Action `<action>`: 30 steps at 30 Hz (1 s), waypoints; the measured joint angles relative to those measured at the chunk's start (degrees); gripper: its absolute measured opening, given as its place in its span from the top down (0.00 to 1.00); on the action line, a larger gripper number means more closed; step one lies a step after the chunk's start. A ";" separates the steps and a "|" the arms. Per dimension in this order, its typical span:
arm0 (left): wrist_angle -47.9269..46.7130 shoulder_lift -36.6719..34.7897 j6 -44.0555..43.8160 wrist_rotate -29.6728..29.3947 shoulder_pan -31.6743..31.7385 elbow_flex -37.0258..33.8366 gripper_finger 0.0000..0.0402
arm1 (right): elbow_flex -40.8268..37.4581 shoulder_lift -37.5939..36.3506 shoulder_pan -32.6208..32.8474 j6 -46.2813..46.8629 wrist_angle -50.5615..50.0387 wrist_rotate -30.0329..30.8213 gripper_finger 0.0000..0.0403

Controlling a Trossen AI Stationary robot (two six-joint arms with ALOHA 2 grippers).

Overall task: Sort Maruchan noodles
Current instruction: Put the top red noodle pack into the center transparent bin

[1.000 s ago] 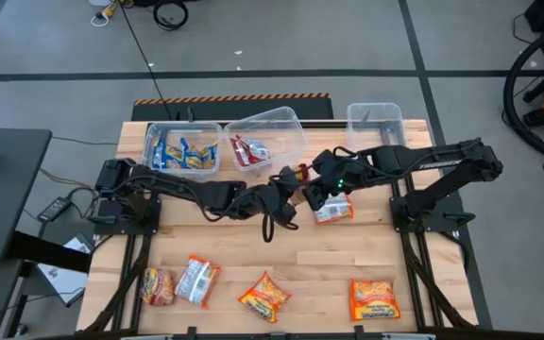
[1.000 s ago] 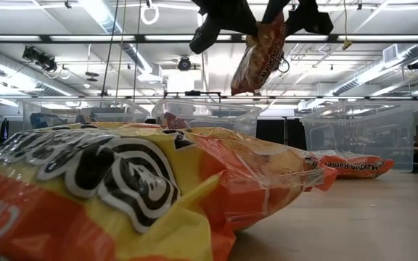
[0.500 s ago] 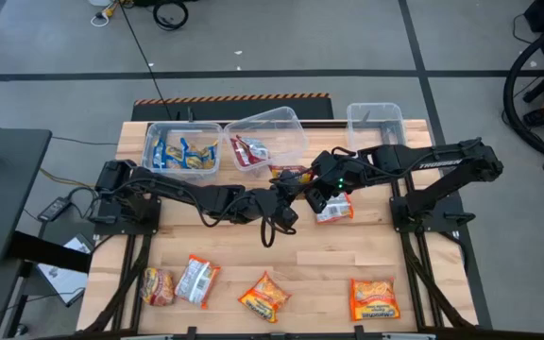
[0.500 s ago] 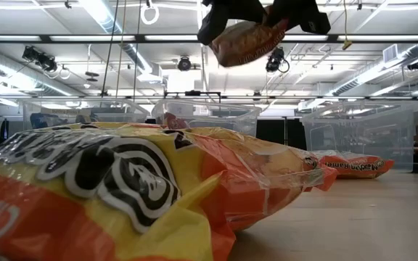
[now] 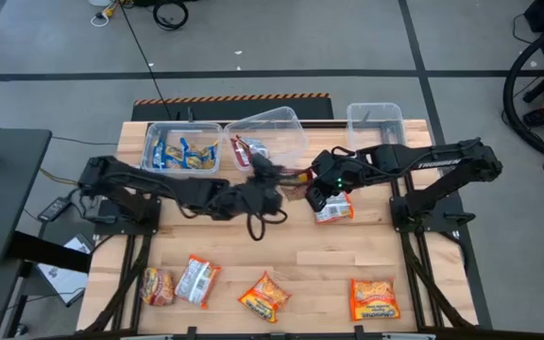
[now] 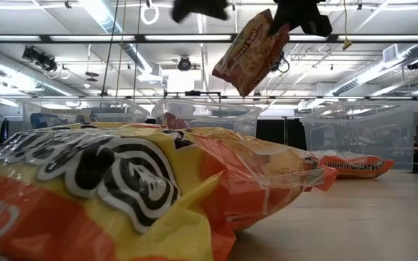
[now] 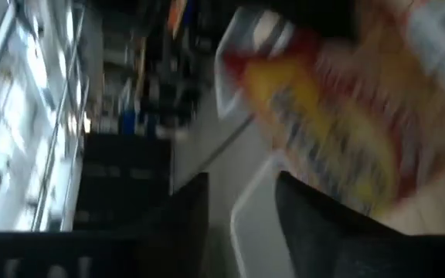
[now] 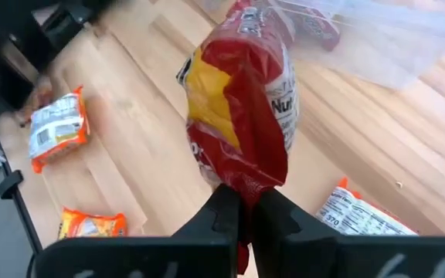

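Note:
A red-and-yellow Maruchan noodle packet (image 8: pixel 242 100) hangs in the air above the table's middle (image 5: pixel 294 173), with my right gripper (image 8: pixel 242 205) shut on it. In the low view the packet (image 6: pixel 249 51) slants down below that gripper (image 6: pixel 296 13). My left gripper (image 5: pixel 264 173) stands just to the packet's left, open, and nothing is between its fingers (image 7: pixel 191 216). Other noodle packets lie flat on the table: one (image 5: pixel 333 210) under the right arm and several along the near edge (image 5: pixel 264 296). My right gripper pinches the packet's end seam (image 8: pixel 242 185) between its two fingers. The packet is lifted clear of the table and hangs tilted below the fingers, its free end lower (image 6: pixel 231 76).
Three clear tubs stand along the far edge: one with blue-yellow packets (image 5: pixel 182 149), a tilted one with red packets (image 5: pixel 264 140), and one (image 5: pixel 376 121) at the right. Bare wood lies between the arms and the near row of packets (image 5: pixel 373 299).
My right gripper has shut on the packet's end and my left gripper has opened, let it go and drawn back toward the table's left. The packet, which hung below the left gripper and then lay level between both, now hangs slanted from the right one.

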 joint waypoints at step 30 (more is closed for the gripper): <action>-44.42 -40.77 -74.99 9.78 -2.90 -0.04 0.50 | 29.46 29.51 -27.96 -14.97 -4.68 -10.38 0.96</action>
